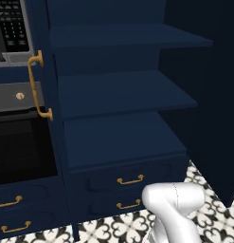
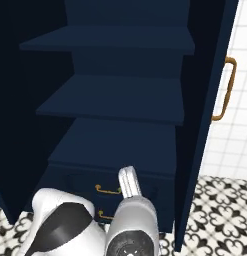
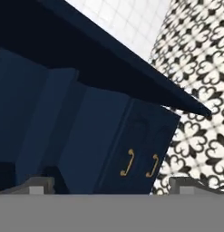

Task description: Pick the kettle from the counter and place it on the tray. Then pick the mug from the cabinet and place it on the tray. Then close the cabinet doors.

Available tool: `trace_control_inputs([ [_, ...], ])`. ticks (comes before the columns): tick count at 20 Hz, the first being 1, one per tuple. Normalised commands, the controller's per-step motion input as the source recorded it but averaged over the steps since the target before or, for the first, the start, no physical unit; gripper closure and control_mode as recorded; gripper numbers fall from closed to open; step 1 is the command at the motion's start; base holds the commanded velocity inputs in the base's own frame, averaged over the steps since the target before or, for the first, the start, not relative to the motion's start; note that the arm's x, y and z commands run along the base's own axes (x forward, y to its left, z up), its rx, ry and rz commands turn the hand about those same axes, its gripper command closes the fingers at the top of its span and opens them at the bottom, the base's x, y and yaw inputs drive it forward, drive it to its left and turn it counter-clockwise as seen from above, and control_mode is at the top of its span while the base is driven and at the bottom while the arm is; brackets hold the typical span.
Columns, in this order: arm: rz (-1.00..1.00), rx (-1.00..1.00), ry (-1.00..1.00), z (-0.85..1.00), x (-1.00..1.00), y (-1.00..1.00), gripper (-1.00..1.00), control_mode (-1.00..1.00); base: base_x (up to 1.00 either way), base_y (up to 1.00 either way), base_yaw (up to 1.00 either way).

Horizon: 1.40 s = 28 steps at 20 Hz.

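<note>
Dark navy shelves of the cabinet point(image 1: 123, 95) stand bare between the open cabinet doors point(image 2: 205, 100), no mug on them, so the closing step looks to be in hand. Next the gripper point(image 3: 115, 186), fingertips spread wide and empty, must reach a door's edge or gold handle point(image 2: 222, 90). Kettle and tray are out of frame.

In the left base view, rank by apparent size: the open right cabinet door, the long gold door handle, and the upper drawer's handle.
1. Right cabinet door, by far the largest, though farther from the camera.
2. Long gold door handle.
3. Upper drawer handle, clearly smallest.
</note>
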Motion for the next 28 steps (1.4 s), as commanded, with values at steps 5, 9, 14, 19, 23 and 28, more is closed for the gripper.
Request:
trace_control_inputs([
  [5, 0.0, 0.28, -0.39, 0.0, 0.1, -0.93, -1.0, -1.0, 0.0, 0.0, 0.0],
  [9, 0.0, 0.31, -0.22, -0.06, 0.55, -0.75, -1.0, -1.0, 0.0, 0.0, 0.0],
  [14, 0.01, 0.31, -0.09, -0.18, 0.75, -0.64, -1.0, -1.0, 0.0, 0.0, 0.0],
  [19, 0.07, 0.22, 0.0, -0.26, 0.87, -0.5, -1.0, -1.0, 0.0, 0.0, 0.0],
  [23, 0.1, 0.17, 0.0, -0.29, 0.83, -0.55, -1.0, -1.0, 0.0, 0.0, 0.0],
  [28, 0.11, 0.17, 0.0, -0.32, 0.73, -0.62, -1.0, -1.0, 0.0, 0.0, 0.0],
])
